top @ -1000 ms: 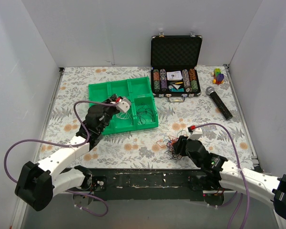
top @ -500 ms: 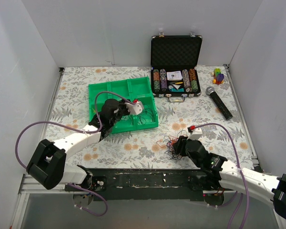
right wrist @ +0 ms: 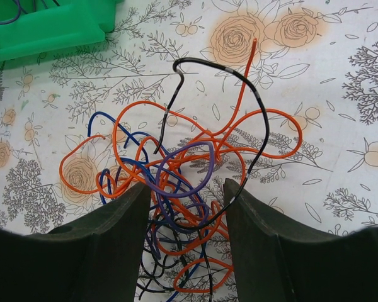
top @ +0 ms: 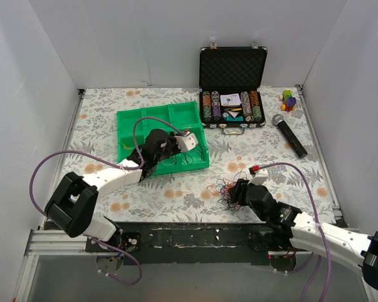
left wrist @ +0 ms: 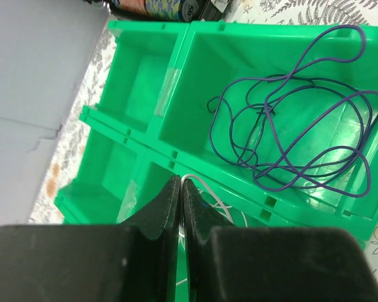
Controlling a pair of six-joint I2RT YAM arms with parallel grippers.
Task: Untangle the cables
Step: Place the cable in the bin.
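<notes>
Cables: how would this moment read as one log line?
left gripper: shut on white cable, over tray | right gripper: open over tangle

Tangled orange, blue, purple and black cables (right wrist: 176,182) between parted right gripper (right wrist: 184,245) fingers.

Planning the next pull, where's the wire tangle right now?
Top view: the wire tangle lies on the table near the front edge, right of the green tray, at the open right claw.

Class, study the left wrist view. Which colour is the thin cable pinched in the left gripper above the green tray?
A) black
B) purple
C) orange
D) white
D: a white cable emerges from between the shut fingers of the left gripper, over the green tray.
</notes>
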